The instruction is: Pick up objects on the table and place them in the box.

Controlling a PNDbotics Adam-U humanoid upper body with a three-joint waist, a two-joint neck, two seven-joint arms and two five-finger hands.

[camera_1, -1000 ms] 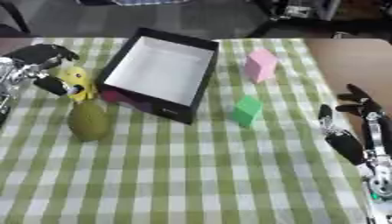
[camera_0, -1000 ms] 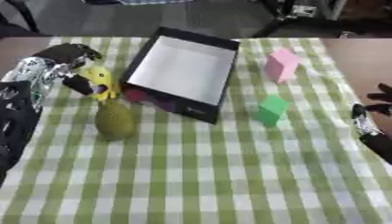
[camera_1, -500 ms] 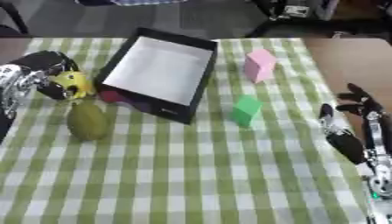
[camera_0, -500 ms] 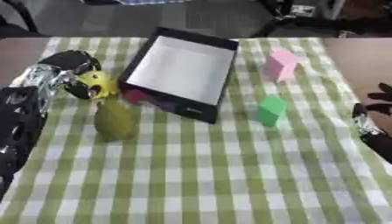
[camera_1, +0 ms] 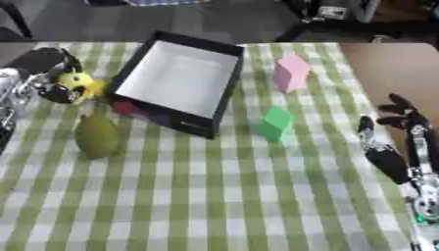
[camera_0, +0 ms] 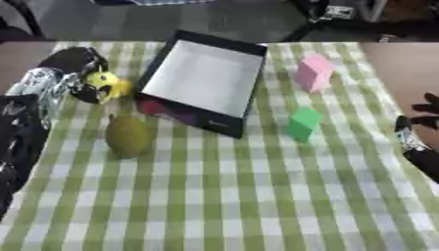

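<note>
The left robot hand [camera_0: 75,73] curled around a small yellow toy [camera_0: 108,85] beside the black-walled, white-floored box [camera_0: 204,81]; the right robot hand [camera_1: 396,142] rested open at the table [camera_0: 231,196] edge.

We seem to be in a lab or workshop rather than a home. Our table wears a green-and-white checked cloth [camera_0: 257,196], yet beyond its far edge we see a bare grey floor [camera_0: 129,19], dark stand legs [camera_1: 300,22] and pieces of equipment [camera_0: 343,10].
</note>
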